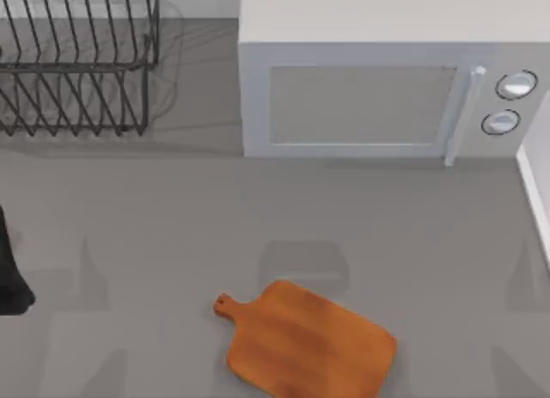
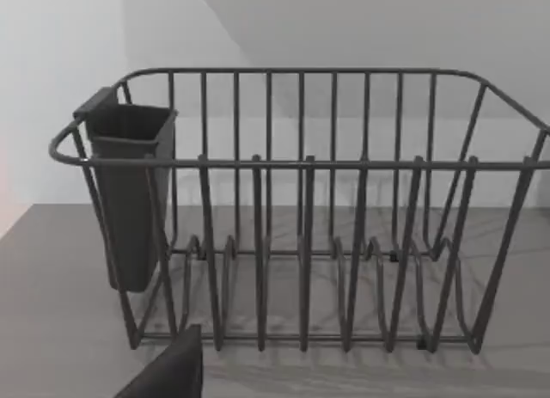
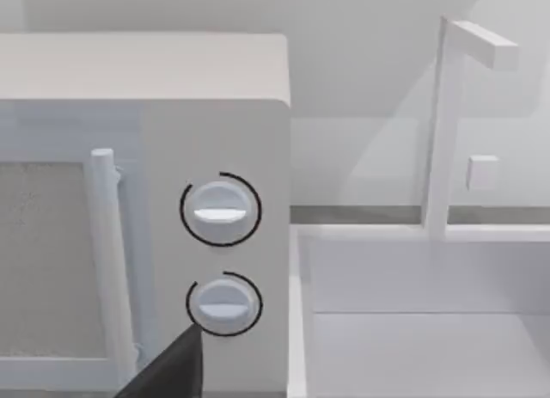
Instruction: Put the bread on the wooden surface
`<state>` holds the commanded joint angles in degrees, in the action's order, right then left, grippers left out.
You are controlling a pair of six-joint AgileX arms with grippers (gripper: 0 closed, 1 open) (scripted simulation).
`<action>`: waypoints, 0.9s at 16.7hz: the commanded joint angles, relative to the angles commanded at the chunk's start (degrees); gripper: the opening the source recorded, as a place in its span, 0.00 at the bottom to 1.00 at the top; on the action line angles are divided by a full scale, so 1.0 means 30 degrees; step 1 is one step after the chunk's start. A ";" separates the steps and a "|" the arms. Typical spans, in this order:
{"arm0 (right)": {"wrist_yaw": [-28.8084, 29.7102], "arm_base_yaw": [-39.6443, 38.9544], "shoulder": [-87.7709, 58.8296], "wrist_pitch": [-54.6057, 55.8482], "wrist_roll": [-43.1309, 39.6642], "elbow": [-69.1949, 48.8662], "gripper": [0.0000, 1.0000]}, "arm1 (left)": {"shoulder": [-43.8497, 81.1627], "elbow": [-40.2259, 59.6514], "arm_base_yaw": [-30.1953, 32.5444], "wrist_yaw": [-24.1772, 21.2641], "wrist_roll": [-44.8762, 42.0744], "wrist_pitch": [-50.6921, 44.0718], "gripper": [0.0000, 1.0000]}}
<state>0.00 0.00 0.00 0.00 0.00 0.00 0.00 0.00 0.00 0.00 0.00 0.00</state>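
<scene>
Looking for bread, I find none; wooden surface (image 1: 305, 341) lies near-centre on the tabletop (image 1: 172, 235), handle leftward; either arm's jaws: cannot tell.

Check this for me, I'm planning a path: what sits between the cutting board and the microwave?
Nothing. In the top view, bare grey countertop runs from the cutting board up to the microwave.

Orange-brown wooden surface (image 1: 314, 345) flat, front centre, handle left

even soft light, faint shadows on countertop (image 1: 172, 226), no glare.
</scene>
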 joint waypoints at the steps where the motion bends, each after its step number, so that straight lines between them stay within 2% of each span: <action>1: 0.0000 0.0000 0.0000 0.0000 0.0000 0.0000 1.00 | 0.0000 0.0000 0.0000 0.0000 0.0000 0.0000 1.00; 4: 0.0000 0.0000 0.0000 0.0000 0.0000 0.0000 1.00 | 0.0589 0.0569 -0.0081 0.0001 -0.0138 -0.0410 1.00; 8: 0.0000 0.0000 0.0000 0.0000 0.0000 0.0000 1.00 | 0.4221 0.3801 -0.0513 -0.0012 -0.0905 -0.2678 1.00; 15: 0.0000 0.0000 0.0000 0.0000 0.0000 0.0000 1.00 | 1.7352 1.2601 -0.1758 -0.0013 -0.3111 -0.9565 1.00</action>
<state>0.00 0.00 0.00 0.00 0.00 0.00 52.06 37.80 -5.28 -0.04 -9.33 -28.70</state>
